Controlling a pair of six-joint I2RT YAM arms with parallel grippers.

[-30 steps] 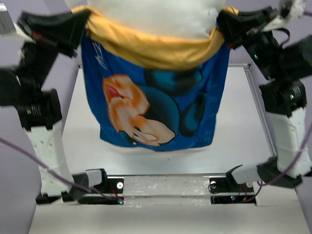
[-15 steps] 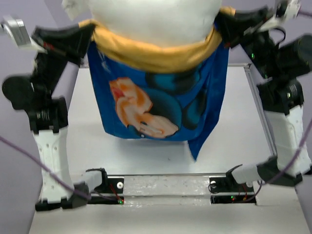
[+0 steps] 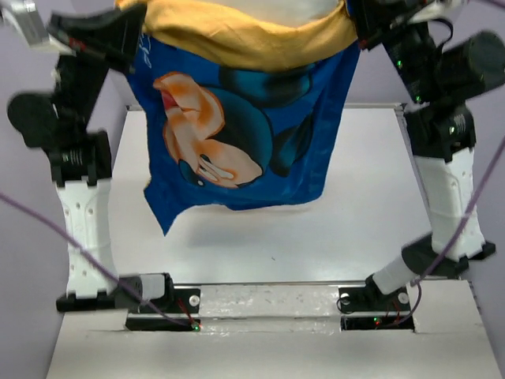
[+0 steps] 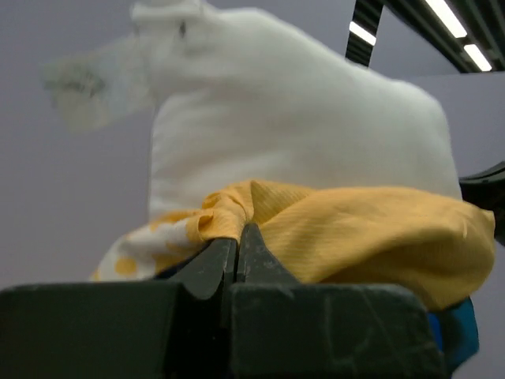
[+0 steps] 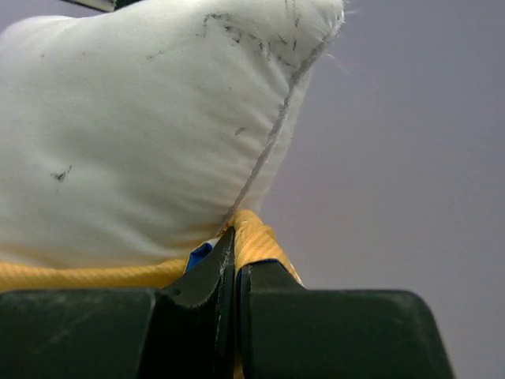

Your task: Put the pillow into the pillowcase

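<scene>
Two arms are holding the pillowcase (image 3: 237, 134) about as high as a second ago, left fingers (image 4: 209, 268) and right fingers (image 5: 201, 280) clamping its yellow rim; its hem is swinging leftward above the surface (image 3: 355, 229), likely shaking the protruding pillow (image 4: 300, 134) deeper.

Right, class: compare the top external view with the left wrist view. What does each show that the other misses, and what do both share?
Only the top external view shows the blue face of the pillowcase, with its cartoon mouse head, hanging above the table. Only the left wrist view shows the left end effector shut on the yellow hem, and the white pillow bulging well above it. Both show the yellow band of the pillowcase with some pillow above.
</scene>
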